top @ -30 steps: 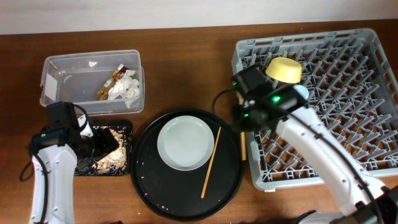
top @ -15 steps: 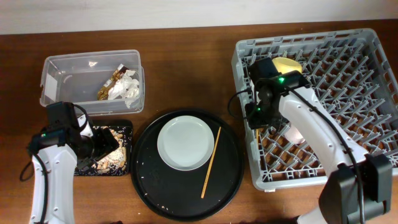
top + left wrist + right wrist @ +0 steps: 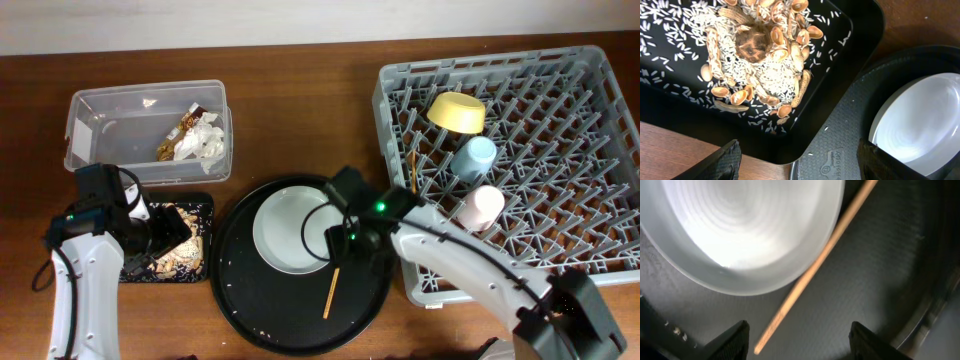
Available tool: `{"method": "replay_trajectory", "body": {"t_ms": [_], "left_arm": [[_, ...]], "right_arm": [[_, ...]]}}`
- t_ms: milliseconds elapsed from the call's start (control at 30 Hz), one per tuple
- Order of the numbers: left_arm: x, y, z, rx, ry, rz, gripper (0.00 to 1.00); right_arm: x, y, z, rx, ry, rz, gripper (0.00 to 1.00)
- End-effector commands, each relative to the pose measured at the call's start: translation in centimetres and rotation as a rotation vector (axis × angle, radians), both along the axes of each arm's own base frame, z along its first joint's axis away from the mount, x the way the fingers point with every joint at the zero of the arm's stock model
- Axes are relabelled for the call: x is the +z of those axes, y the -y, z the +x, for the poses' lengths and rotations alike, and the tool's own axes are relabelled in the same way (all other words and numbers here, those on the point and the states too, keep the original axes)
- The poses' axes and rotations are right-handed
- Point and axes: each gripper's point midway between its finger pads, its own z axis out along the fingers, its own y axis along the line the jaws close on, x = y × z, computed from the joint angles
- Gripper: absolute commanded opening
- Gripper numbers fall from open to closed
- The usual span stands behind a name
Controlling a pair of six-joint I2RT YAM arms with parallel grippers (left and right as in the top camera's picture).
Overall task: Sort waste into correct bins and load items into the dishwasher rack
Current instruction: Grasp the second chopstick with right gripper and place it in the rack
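- Round serving tray [image 3: 245, 300]: black, at the middle of the wooden table [image 3: 300, 110]; the landmark for all entries.
- Plate [image 3: 285, 230]: pale, empty, on the landmark's upper half.
- Chopstick [image 3: 812, 272]: on the landmark, slanting against the plate's right rim. Overhead, the right arm covers its upper part.
- Right gripper [image 3: 797, 330]: over the landmark, fingers spread wide either side of the chopstick, gripping nothing.
- Shallow black tray [image 3: 205, 205]: just left of the landmark, holding food scraps [image 3: 760, 45] of shells and white grains.
- Left gripper [image 3: 799, 147]: above the shallow black tray, fingers wide, empty.
- Clear tub [image 3: 100, 97]: up-left of the landmark, with napkins [image 3: 210, 142] and wrapper [image 3: 180, 135].
- Dishwasher rack [image 3: 412, 270]: right of the landmark, holding yellow bowl [image 3: 457, 112], blue cup [image 3: 473, 155], pink cup [image 3: 480, 207] and second chopstick [image 3: 413, 172].
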Motion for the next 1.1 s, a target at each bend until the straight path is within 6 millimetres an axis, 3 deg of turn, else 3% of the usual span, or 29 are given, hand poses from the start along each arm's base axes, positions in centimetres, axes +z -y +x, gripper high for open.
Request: {"method": "replay_trajectory", "body": {"t_ms": [0, 233, 367, 567, 700, 1067], "left_arm": [[0.3, 0.0, 0.0, 0.004, 0.01, -0.005, 0.73], [0.3, 0.0, 0.0, 0.004, 0.01, -0.005, 0.73], [0.3, 0.0, 0.0, 0.005, 0.01, -0.005, 0.73], [0.3, 0.0, 0.0, 0.005, 0.01, -0.005, 0.73], [0.3, 0.0, 0.0, 0.005, 0.009, -0.005, 0.73], [0.3, 0.0, 0.0, 0.004, 0.01, -0.005, 0.73]], "right_arm": [[-2.8, -0.2, -2.1, -0.039, -0.035, -0.006, 0.65], [-4.9, -0.5, -3.8, -0.035, -0.064, -0.058, 0.64], [-6.5, 0.3, -4.3, -0.155, -0.107, -0.124, 0.6], [-6.7, 1.4, -4.3, -0.24, -0.108, -0.178, 0.59], [-6.7, 1.1, -4.4, -0.257, -0.118, -0.164, 0.55], [-6.0, -0.1, -4.1, -0.237, -0.087, -0.151, 0.56]]}}
